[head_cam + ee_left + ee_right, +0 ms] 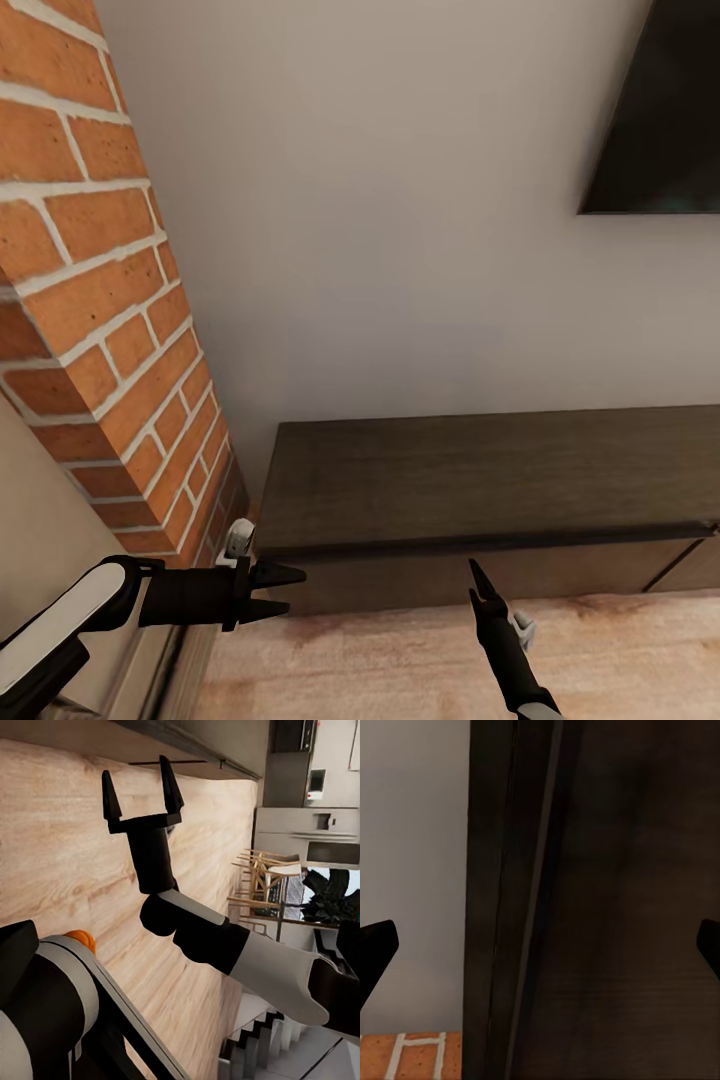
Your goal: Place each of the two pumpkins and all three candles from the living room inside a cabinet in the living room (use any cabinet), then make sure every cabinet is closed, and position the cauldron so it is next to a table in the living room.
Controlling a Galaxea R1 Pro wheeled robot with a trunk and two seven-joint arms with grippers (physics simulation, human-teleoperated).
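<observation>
From the head camera we look forward and down from above both arms at the long dark cabinet [480,480] against the pale wall [400,200], with the brick pillar [100,330] close at our left and the wood floor [400,660] just below. The left wrist camera faces sideways across that floor [67,832] toward a distant kitchen, catching the right claw [142,799] and the cabinet's edge [195,742]. The right wrist camera sits very near the cabinet [607,900], taking in wall [412,832] and brick [412,1056] too, which the head view shares.
</observation>
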